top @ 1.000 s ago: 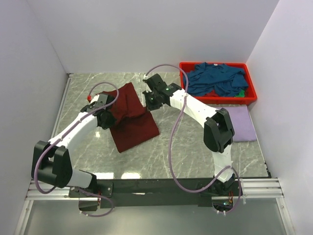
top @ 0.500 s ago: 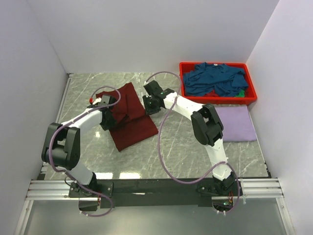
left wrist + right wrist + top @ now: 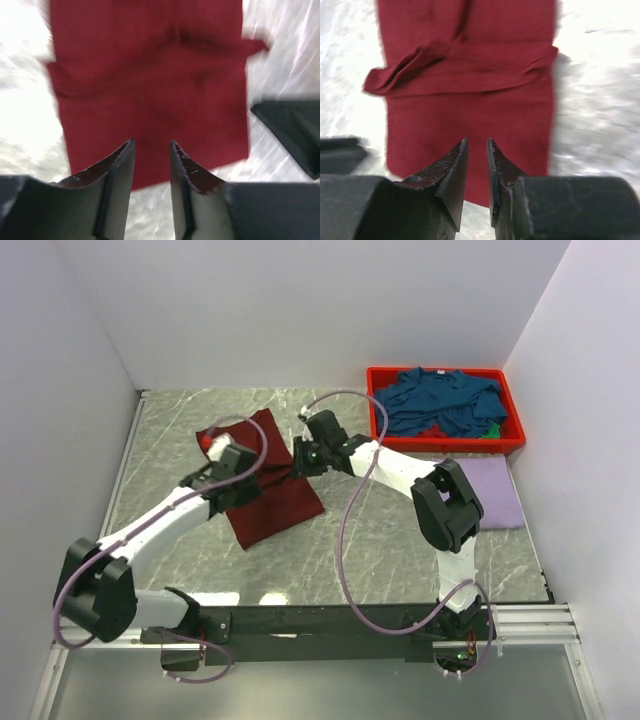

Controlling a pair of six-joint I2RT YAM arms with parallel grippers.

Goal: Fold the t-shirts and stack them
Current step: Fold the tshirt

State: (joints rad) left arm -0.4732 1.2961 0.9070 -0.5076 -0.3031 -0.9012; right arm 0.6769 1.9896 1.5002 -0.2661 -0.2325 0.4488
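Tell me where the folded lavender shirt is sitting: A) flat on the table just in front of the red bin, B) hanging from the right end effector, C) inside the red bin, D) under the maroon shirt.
A: the lavender shirt lies flat on the table on the near side of the red bin, well apart from the maroon shirt.
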